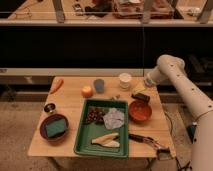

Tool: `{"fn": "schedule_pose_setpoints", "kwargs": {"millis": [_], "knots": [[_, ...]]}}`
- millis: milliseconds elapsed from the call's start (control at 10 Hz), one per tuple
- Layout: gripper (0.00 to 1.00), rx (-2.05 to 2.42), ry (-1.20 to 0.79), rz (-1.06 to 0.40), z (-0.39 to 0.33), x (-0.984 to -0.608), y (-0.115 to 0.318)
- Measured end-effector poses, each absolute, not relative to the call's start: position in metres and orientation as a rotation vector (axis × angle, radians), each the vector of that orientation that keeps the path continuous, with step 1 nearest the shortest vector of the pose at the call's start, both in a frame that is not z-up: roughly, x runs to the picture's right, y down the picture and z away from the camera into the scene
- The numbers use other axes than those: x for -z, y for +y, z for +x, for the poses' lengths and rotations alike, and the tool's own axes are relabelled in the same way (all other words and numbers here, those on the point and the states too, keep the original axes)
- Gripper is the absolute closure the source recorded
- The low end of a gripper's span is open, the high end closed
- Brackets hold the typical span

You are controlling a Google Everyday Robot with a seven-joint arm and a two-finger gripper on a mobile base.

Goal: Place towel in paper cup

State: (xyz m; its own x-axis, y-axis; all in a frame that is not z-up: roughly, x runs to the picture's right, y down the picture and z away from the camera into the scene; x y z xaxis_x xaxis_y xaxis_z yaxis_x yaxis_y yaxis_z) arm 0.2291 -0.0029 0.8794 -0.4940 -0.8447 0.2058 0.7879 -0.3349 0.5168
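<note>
The towel (pixel 114 118) is a crumpled grey cloth lying in the green tray (pixel 83 140) at the middle of the wooden table. The white paper cup (pixel 125 80) stands upright at the back of the table, right of centre. My gripper (pixel 140 95) hangs at the end of the white arm, low over the table's back right. It is just right of the paper cup, behind the orange bowl (pixel 139 111), and well apart from the towel.
The tray also holds dark grapes (pixel 93 115) and pale banana-like pieces (pixel 106 140). A grey cup (pixel 99 85), an orange fruit (pixel 87 91) and a carrot (pixel 57 85) sit at the back left. A red bowl with a green sponge (pixel 54 127) is front left. A handled tool (pixel 145 139) lies front right.
</note>
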Motion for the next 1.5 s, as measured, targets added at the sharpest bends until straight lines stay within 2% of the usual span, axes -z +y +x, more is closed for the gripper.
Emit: {"fn": "schedule_pose_setpoints", "kwargs": {"millis": [700, 1000, 1300, 1500], "knots": [[0.29, 2.006, -0.681, 0.145, 0.224, -0.871, -0.003], [0.29, 2.121, -0.682, 0.218, 0.192, -0.833, 0.018], [0.29, 2.286, -0.72, 0.297, 0.138, -0.786, 0.067], [0.29, 2.392, -0.756, 0.36, 0.108, -0.769, 0.092]]}}
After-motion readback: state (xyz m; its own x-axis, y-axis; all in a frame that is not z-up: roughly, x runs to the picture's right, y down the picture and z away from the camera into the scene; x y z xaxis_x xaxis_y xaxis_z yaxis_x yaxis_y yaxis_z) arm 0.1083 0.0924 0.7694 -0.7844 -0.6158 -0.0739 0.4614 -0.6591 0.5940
